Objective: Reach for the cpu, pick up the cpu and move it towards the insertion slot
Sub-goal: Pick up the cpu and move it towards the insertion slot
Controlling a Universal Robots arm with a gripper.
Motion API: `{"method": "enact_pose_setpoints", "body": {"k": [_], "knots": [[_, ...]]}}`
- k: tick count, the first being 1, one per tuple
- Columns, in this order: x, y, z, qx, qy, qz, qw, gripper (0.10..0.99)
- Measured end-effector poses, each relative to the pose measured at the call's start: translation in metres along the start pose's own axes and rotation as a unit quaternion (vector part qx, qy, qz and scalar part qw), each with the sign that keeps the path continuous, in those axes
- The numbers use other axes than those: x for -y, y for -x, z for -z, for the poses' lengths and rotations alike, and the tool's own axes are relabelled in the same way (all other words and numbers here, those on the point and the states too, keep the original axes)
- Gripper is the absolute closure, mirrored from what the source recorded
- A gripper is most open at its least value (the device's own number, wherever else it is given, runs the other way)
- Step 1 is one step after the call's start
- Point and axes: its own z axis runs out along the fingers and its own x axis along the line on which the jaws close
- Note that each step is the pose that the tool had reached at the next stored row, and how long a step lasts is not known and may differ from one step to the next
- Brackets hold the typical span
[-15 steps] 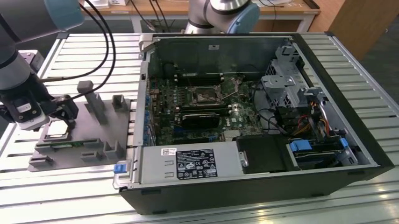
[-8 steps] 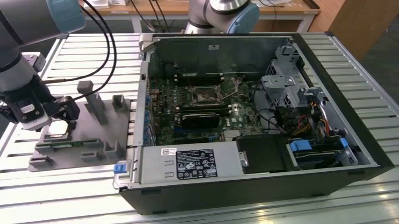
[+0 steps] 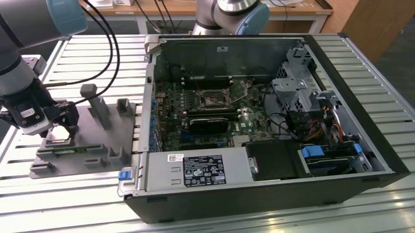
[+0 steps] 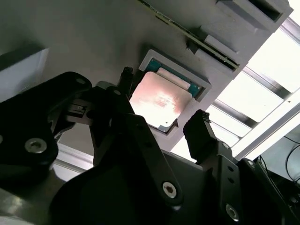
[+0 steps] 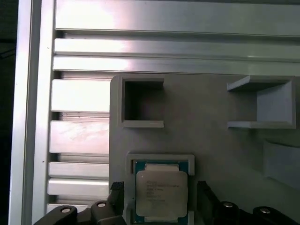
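The cpu (image 5: pixel 161 194) is a small square chip with a silvery top. It lies flat in a raised square pocket of the grey fixture plate (image 5: pixel 211 126). My gripper (image 5: pixel 161 199) hangs just above it, open, one dark finger on each side of the pocket and nothing held. In the second wrist view the cpu (image 4: pixel 159 101) sits between the fingertips (image 4: pixel 200 129) with a gap on both sides. In the exterior view the gripper (image 3: pixel 57 128) is over the fixture at the exterior view's left. The insertion slot (image 3: pixel 213 98) lies far off, on the motherboard inside the open computer case.
Upright grey posts (image 3: pixel 97 104) stand on the fixture plate (image 3: pixel 84 158) beside my gripper, and a narrow green strip (image 3: pixel 65 149) lies in front of it. The case wall (image 3: pixel 150 97) rises between fixture and motherboard. A black card (image 3: pixel 207 124) and cables (image 3: pixel 285 124) crowd the board.
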Motion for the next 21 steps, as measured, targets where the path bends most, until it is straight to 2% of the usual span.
{"method": "enact_pose_setpoints", "body": {"k": [1, 2, 8, 21], "knots": [[-0.0004, -0.0005, -0.0004, -0.0001, 0.0000, 0.000, 1.0000, 0.333], [-0.0008, -0.0009, -0.0009, -0.0001, 0.0000, 0.001, 1.0000, 0.404], [-0.0073, -0.0014, -0.0040, -0.0001, -0.0001, 0.002, 1.0000, 0.404], [-0.0037, -0.0023, -0.0059, -0.0001, -0.0001, 0.001, 1.0000, 0.404]]}}
